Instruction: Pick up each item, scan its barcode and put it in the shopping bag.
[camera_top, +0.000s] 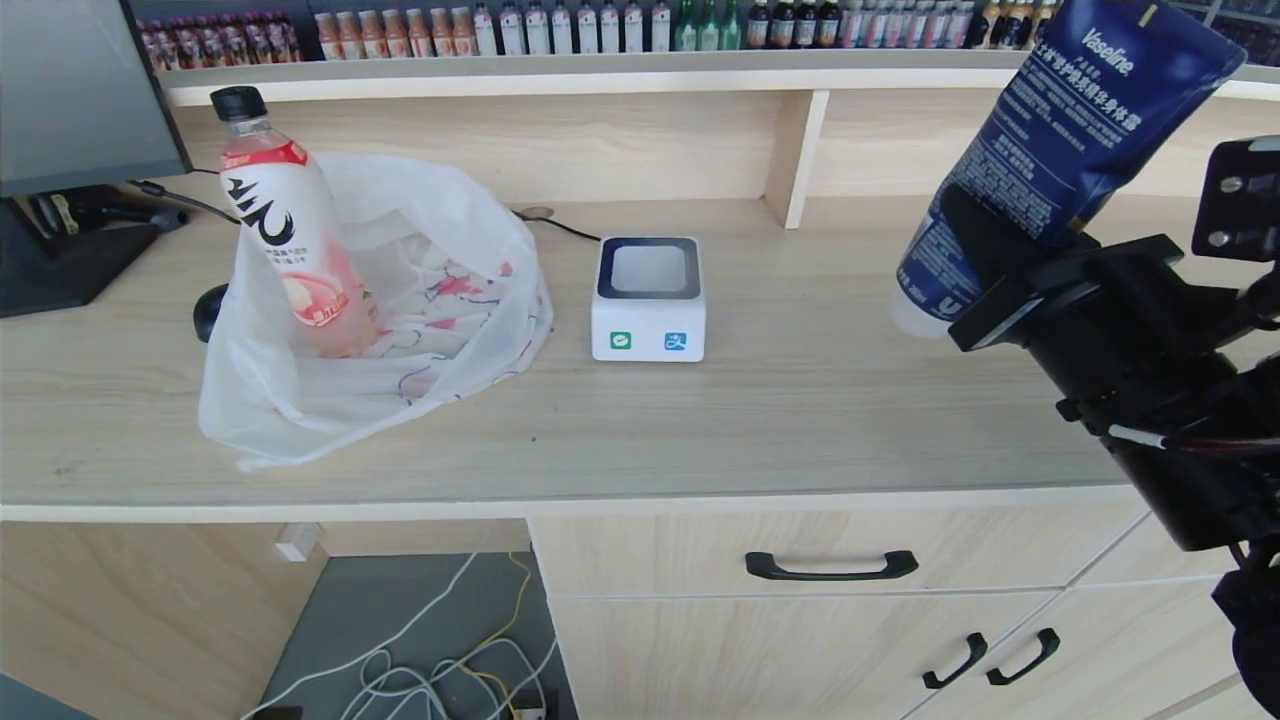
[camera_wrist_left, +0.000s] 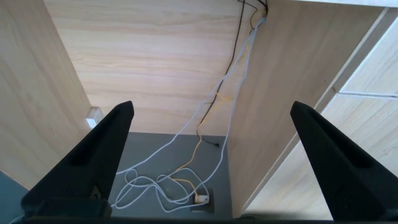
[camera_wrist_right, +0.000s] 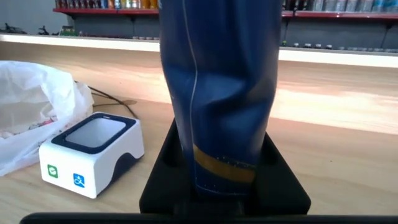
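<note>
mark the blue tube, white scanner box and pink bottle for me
dark blue plastic squeeze tube (camera_top: 1080, 120), head view, printed body.
white square scanner box (camera_top: 648, 268), head view, top window.
pink plastic drink bottle (camera_top: 270, 215), head view, label.

Counter (camera_top: 800, 420) runs across the head view. Shopping bag (camera_top: 450, 330) sits on its left part, with a bottle (camera_top: 290, 230) standing upright inside, toward the bag's left side. Scanner (camera_top: 650, 298) on the counter just right of the bag, apart from it. Tube (camera_top: 1070, 140) is off the counter, tilted, above its right end, well right of the scanner, clamped in the right gripper (camera_top: 1010, 265). Monitor (camera_top: 80, 100) at the far left, behind the bag. Row of shelf bottles (camera_top: 600, 28) along the back, above the counter. Drawers (camera_top: 830, 565) below the counter to the right; to their left a recess with cables (camera_top: 430, 670) on its floor. Left gripper (camera_wrist_left: 211, 109) faces this recess, below the counter.
</note>
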